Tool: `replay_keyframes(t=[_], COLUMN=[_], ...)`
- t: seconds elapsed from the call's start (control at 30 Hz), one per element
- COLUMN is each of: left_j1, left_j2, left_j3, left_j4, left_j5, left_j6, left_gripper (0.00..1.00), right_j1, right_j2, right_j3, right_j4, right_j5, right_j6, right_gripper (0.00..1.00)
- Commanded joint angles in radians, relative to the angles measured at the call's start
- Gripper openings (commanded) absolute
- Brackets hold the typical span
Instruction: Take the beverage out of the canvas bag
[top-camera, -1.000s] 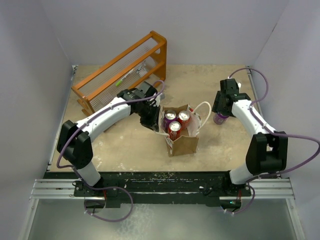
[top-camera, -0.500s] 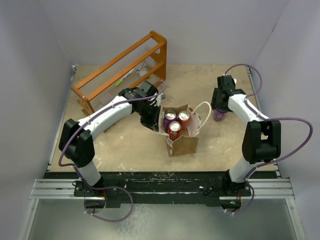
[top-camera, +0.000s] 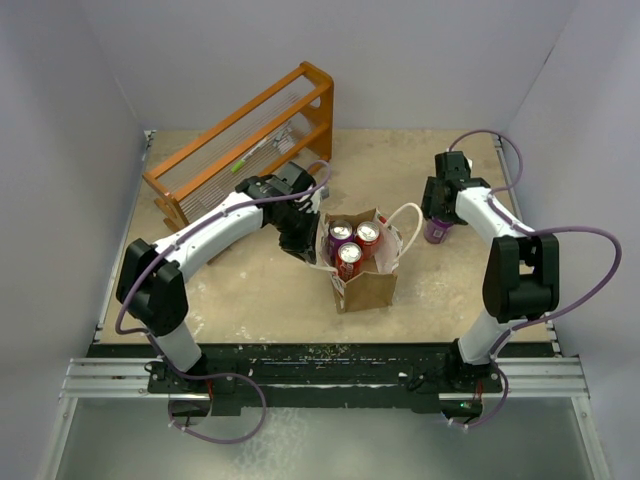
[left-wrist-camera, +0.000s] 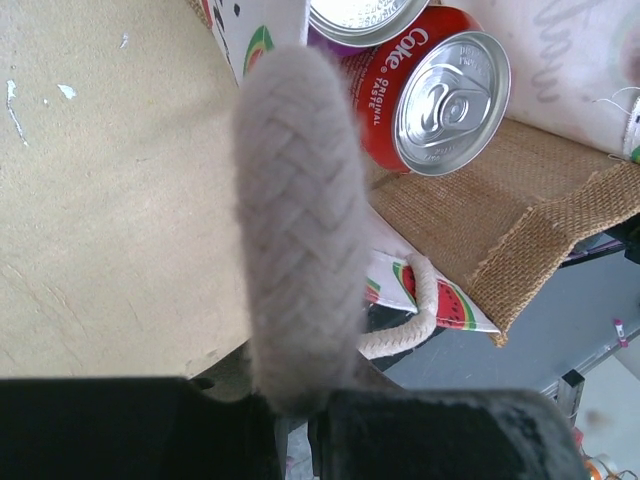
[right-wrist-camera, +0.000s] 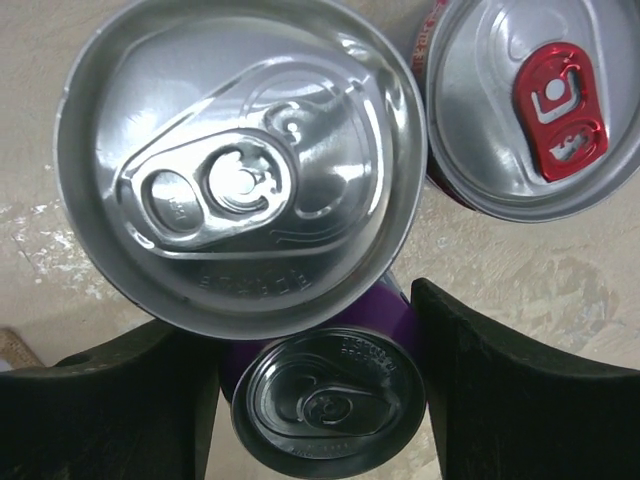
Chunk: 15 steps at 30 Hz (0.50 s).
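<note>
The canvas bag (top-camera: 366, 288) is showing tan-brown burlap, and its side panel (left-wrist-camera: 440, 305) is flashing white with red-and-green watermelon slices. The rope handle (left-wrist-camera: 300, 200) is coming through off-white, braided in a herringbone weave. The Coke can (left-wrist-camera: 440, 90) is glowing red with white lettering under a silver lid, and the purple can (top-camera: 340, 234) is peeking violet around its silver top. The second purple can (top-camera: 437, 233) is showing deep violet against the beige, white-flecked table (top-camera: 250, 290). The rack (top-camera: 250, 140) is blazing orange.
</note>
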Motion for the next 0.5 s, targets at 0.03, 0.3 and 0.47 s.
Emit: replay_keyframes(t=[0.03,0.3,0.47], left_j1=[0.01,0.009,0.009], left_j2=[-0.052,-0.083,-0.11], left_j3=[-0.007,-0.016,-0.049], left_j4=[0.017,0.04,0.07], left_j5=[-0.016,0.001,0.004], left_j6=[-0.02,-0.037,-0.047], left_gripper=[0.0,0.0,0.0], right_j1=[-0.006,-0.006,-0.006], right_j2=[-0.017,-0.063,-0.231], right_j3=[0.045,0.093,0.06], right_j4=[0.061,-0.065,-0.107], right_j5=[-0.023,-0.013,-0.07], right_j6=[-0.01,0.001,0.0], right_gripper=[0.85,1.0,1.0])
